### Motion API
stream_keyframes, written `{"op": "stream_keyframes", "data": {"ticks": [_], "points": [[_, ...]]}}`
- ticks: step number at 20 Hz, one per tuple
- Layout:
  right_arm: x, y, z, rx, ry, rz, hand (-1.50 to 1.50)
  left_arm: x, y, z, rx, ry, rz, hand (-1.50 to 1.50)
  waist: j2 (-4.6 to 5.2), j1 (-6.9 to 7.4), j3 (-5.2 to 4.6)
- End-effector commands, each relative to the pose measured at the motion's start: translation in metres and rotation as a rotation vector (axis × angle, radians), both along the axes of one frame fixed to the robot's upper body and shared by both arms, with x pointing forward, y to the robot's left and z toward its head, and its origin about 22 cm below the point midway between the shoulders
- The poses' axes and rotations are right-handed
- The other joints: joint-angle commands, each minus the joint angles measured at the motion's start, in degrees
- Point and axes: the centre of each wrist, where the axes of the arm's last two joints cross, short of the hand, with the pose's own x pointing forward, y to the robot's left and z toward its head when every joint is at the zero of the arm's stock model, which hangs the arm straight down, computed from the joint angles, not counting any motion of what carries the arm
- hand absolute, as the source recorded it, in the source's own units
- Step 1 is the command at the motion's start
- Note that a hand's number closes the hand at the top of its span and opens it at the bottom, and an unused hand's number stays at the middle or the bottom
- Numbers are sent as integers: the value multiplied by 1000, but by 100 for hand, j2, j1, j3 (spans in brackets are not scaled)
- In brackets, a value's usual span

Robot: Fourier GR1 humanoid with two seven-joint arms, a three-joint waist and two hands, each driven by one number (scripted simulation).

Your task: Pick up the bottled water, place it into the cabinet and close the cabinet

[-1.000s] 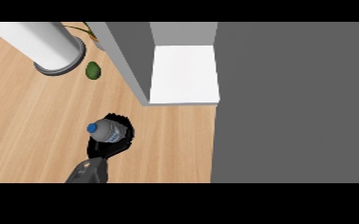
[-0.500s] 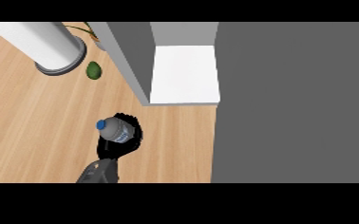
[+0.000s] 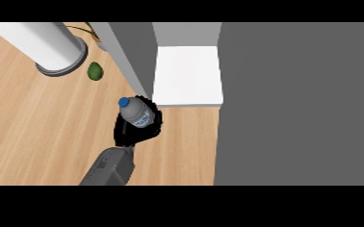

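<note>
Biggest thing out there is the cabinet point(image 3: 284, 101), a grey mass filling the right side, and it's open: you can see its white shelf point(image 3: 186, 74) bare and waiting, with a grey panel point(image 3: 131, 57) running along the cabinet's left edge. The wooden tabletop point(image 3: 50, 125) spreads away to the cabinet's left, and a fat white cylinder point(image 3: 43, 41) stands well off from the cabinet on the far side. Now the action: one grey forearm point(image 3: 110, 168) comes up from below, and the left hand point(image 3: 135, 133) has its fingers curled right round the bottle point(image 3: 138, 114), which sits just off the cabinet's near left corner, blue cap point(image 3: 123, 101) pointing away from the opening. A small green lump point(image 3: 95, 70) lies out beyond the panel, out of play. So the carry looks about done and the insert is next, and here's the danger: the hand is tight against the near end of that panel, and I can't tell if it's touching. Swing across too early and the knuckles or bottle could clip the panel's edge and twist the bottle. Set it down leaning, or too near the shelf's front lip, and it may topple or block the door.
</note>
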Motion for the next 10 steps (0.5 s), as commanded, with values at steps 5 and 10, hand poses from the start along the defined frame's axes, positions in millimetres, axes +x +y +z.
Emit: {"op": "stream_keyframes", "data": {"ticks": [5,10], "points": [[-2,-6,12,46,-38,2,-150,22,-53,59,126,-67,-6,150,14,-34,-1],[2,-8,13,26,-53,-14,-150,49,-84,91,187,-49,29,150,45,-126,-4]]}}
